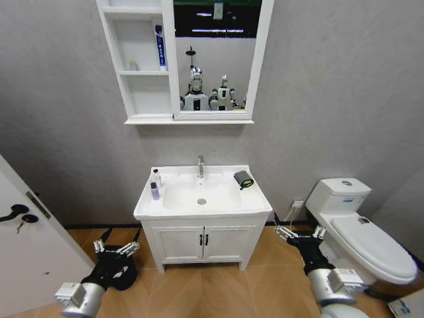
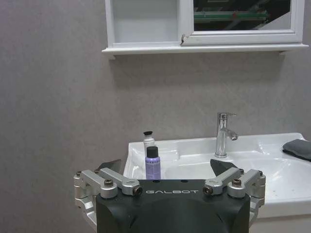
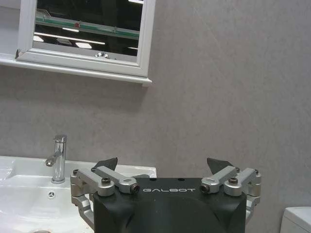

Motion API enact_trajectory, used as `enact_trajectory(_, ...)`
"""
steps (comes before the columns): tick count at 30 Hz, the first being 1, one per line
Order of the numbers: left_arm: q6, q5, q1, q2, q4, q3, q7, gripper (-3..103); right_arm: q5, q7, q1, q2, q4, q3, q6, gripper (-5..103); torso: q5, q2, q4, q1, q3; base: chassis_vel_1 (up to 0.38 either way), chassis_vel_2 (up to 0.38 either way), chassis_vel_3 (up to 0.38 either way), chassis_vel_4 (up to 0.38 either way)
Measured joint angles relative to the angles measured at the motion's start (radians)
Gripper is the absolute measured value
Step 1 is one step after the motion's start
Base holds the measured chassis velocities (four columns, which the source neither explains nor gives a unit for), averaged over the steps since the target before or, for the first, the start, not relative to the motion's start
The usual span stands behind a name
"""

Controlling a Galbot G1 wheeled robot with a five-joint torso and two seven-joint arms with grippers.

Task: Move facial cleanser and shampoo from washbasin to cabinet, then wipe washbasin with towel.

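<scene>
I see both end effectors, left (image 1: pixel 117 248) and right (image 1: pixel 300 232), open and low, flanking the washbasin (image 1: pixel 255 202) with two bottles (image 1: pixel 156 185) and towel (image 1: pixel 243 178).

Head camera looks down from afar at the washbasin (image 1: pixel 203 207); both low wrist cameras share its tap (image 2: pixel 222 135).
</scene>
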Motion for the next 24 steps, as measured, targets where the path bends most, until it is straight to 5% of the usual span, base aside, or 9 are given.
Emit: enact_trajectory(24, 0.052, 0.007, -0.062, 0.017, 0.002, 0.024, -0.005, 100, -0.004, -0.005, 0.015, -0.004, -0.025, 0.005, -0.024, 100, 0.0001, 0.000, 0.0001, 0.000, 0.000, -0.020, 0.023, 0.021, -0.017)
